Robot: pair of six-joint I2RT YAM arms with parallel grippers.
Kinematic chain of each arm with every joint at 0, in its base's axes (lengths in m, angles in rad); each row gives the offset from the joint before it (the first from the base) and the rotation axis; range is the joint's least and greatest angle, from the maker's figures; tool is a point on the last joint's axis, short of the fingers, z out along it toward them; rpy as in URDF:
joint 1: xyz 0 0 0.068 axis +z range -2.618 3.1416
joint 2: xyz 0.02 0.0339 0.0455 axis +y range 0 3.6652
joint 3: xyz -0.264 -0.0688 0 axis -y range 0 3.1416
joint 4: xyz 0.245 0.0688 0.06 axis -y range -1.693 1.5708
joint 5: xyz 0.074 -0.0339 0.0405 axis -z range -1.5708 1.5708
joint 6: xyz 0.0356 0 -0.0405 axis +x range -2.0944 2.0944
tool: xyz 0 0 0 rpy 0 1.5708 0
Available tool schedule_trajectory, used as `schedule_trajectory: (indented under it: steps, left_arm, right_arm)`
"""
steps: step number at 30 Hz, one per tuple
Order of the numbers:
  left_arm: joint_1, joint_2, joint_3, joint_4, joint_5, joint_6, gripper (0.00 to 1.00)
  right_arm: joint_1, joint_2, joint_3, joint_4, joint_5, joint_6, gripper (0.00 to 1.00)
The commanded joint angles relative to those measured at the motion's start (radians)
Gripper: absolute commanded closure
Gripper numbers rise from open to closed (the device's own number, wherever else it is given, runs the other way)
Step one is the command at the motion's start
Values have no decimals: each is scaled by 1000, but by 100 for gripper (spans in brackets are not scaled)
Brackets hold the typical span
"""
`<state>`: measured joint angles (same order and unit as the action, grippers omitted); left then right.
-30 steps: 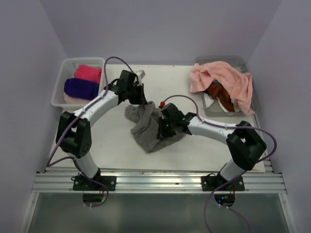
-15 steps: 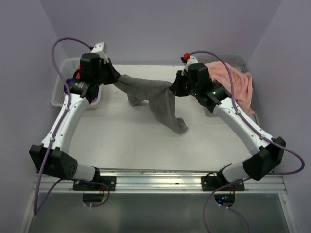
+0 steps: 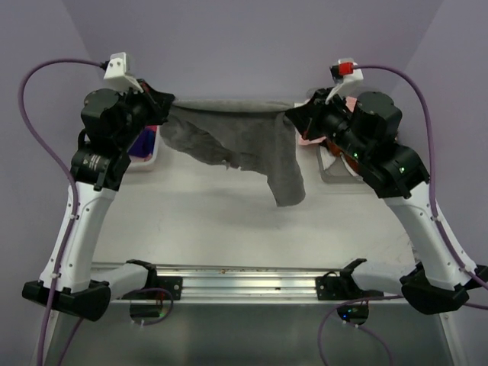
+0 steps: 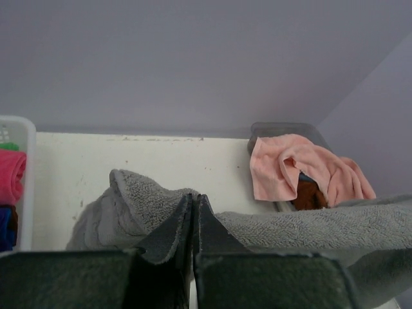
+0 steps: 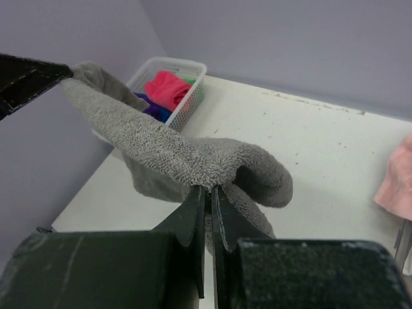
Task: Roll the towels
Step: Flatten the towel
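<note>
Aloft, left hand (image 3: 163, 104): jaws pressed together on one top corner of the grey towel (image 3: 229, 137), with cloth pinched between the fingertips (image 4: 174, 232).
Right hand (image 3: 294, 118): jaws likewise closed tight on the other top corner, and the terry bunches over them in the right wrist view.
Left arm (image 3: 76, 221): reared up steeply from its base at the near left, wrist bent inward toward the middle.
Right arm (image 3: 423, 221): mirrors it, rising from the near right with the wrist turned inward.
Hands: level with each other, well apart, over the far side of the table (image 3: 191, 221).
Grey towel: stretched between the hands with its top edge taut; one long corner hangs nearer the right hand. Whether it touches the table cannot be told.
Basket (image 5: 187, 84): far left, holding a rolled hot pink towel (image 5: 167, 87) and a purple towel (image 5: 153, 109).
Bin (image 4: 283, 127): far right, with a salmon towel (image 4: 290, 167) draped over it.
</note>
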<state>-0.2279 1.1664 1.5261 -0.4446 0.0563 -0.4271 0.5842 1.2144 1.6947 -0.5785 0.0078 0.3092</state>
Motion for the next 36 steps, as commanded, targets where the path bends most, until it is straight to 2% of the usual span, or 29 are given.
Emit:
schedule_trajectory:
  steps: [1, 5, 8, 11, 14, 15, 17, 20, 22, 24, 26, 30, 32, 36]
  left_arm:
    - [22, -2, 11, 44, -70, 18, 100]
    - [22, 36, -78, 76, -21, -13, 100]
    - [22, 78, -167, 116, -12, -42, 100]
    - [22, 117, -230, 138, -6, -65, 100]
    - [22, 153, -239, 121, 3, -70, 100]
    - [22, 163, -239, 118, 5, -70, 100]
    - [21, 165, -247, 127, 13, -71, 100]
    - [21, 170, -265, 135, 17, -76, 100]
    - [21, 177, -274, 139, 17, -79, 100]
    - [21, 182, -280, 139, 13, -76, 100]
    - [21, 187, -282, 138, 2, -72, 100]
    - [21, 193, -282, 130, -18, -59, 100]
    - [21, 194, -277, 124, -26, -55, 100]
    - [21, 194, -268, 115, -33, -50, 100]
  right_arm:
    - [-14, -24, 54, -11, 43, -45, 100]
    - [-43, 101, 91, -38, 124, -94, 100]
    - [-136, 258, 128, -44, 10, -69, 100]
    - [-193, 443, 186, -56, -3, -58, 100]
    - [-196, 613, 345, -174, -37, -64, 53]
    - [-196, 638, 405, -202, -58, -59, 30]
    - [-195, 639, 398, -207, -83, -44, 22]
    - [-195, 561, 167, -117, -72, -13, 22]
    - [-195, 472, 56, -68, -77, 10, 24]
    - [-192, 378, -131, -43, -80, 25, 27]
    - [-182, 315, -314, -24, -37, 63, 28]
    - [-167, 205, -566, 40, -28, 183, 25]
    - [-158, 197, -630, 89, -11, 243, 25]
    - [-141, 282, -600, 140, 76, 292, 25]
